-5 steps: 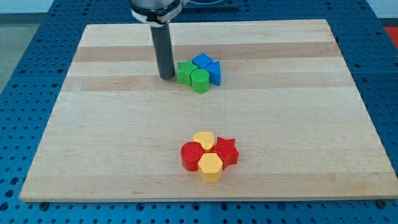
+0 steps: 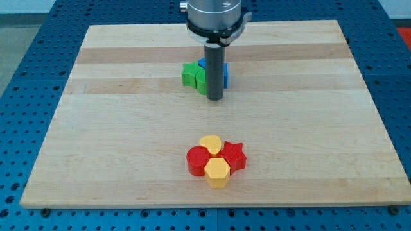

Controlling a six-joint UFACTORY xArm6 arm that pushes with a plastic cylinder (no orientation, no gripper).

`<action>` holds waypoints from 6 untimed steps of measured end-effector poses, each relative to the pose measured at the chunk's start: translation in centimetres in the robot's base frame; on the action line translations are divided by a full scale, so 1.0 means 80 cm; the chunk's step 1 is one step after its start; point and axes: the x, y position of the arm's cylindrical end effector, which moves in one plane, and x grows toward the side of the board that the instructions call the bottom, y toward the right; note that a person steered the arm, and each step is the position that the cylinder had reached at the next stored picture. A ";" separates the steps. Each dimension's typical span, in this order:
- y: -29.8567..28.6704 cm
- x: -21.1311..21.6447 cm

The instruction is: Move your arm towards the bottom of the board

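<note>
My tip (image 2: 215, 99) rests on the wooden board (image 2: 115, 128) just below the green and blue cluster, and the rod hides much of that cluster. A green block (image 2: 190, 74) shows to the rod's left, with a second green block (image 2: 201, 82) partly hidden. Slivers of a blue block (image 2: 202, 63) show behind the rod, and another blue piece (image 2: 226, 74) shows at its right. Lower down, a second cluster holds a yellow block (image 2: 210, 144), a red cylinder (image 2: 196, 159), a red star (image 2: 234, 155) and a yellow hexagon (image 2: 217, 171).
The board lies on a blue perforated table (image 2: 26, 64) that shows on all sides. The arm's grey wrist (image 2: 214, 16) hangs over the board's top edge.
My tip has moved right and down the view, from the left of the green blocks to just below the cluster. No block has visibly shifted.
</note>
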 end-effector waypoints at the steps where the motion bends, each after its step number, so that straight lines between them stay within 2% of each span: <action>1: -0.008 0.000; 3: 0.006 0.000; 4: 0.068 0.021; 5: 0.121 0.097; 6: 0.136 0.177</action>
